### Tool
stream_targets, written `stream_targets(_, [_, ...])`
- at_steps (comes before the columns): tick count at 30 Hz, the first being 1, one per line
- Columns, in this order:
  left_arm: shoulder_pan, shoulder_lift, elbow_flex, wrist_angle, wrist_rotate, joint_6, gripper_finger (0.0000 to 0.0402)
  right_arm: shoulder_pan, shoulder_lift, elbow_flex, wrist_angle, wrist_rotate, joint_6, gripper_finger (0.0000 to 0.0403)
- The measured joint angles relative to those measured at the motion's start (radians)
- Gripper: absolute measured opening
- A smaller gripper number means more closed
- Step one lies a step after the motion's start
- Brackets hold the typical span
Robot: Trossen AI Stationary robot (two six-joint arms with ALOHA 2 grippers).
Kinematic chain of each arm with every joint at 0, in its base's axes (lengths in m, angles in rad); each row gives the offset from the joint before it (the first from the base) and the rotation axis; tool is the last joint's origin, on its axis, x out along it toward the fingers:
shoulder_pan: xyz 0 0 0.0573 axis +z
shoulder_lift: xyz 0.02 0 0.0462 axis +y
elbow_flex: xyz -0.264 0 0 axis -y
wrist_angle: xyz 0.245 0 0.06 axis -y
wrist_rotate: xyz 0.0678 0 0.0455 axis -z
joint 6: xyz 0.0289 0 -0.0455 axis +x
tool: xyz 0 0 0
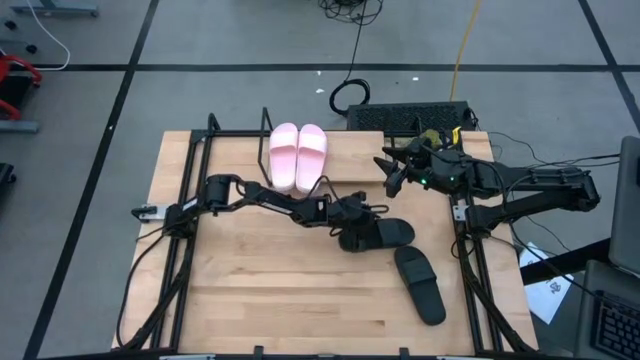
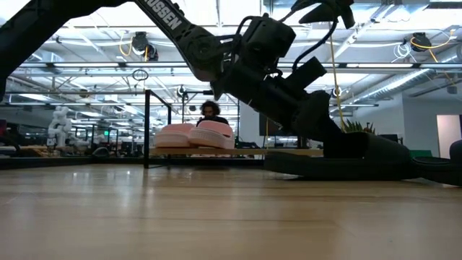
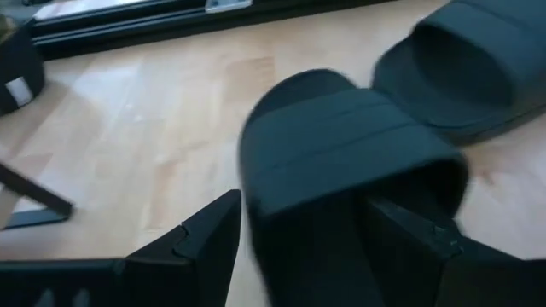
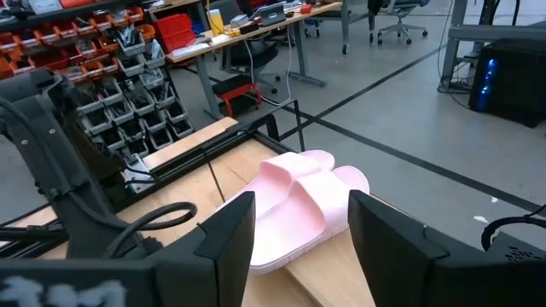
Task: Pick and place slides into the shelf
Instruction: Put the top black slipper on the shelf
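Slides: two pink (image 1: pixel 297 155) shelved, two black; left hand (image 1: pixel 352 222) straddles one (image 1: pixel 378 235), fingers open.

Four slides in all: two pale pink slides (image 1: pixel 297 156) lying side by side on the shelf (image 1: pixel 345 150); two black slides, one (image 1: pixel 378 235) at mid-surface and the other (image 1: pixel 420 284) just beside it; one shelf; two arms, each with one gripper, left gripper (image 1: pixel 358 213) and right gripper (image 1: pixel 390 172); one person (image 2: pixel 210 111) in the room beyond.
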Motion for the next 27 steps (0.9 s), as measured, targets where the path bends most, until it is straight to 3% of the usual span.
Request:
stream_targets(4, [0.006, 0.000, 0.000, 0.011, -0.010, -0.009, 0.0206, 0.000, 0.000, 0.000, 0.000, 0.001, 0.000, 0.0180])
stream_targets(18, [0.003, 0.001, 0.000, 0.008, 0.036, -0.016, 0.0012, 0.000, 0.000, 0.000, 0.008, 0.006, 0.008, 0.0180])
stream_targets(27, [0.005, -0.010, 0.000, -0.034, -0.011, -0.111, 0.0002, 0.000, 0.000, 0.000, 0.007, 0.005, 0.006, 0.0180])
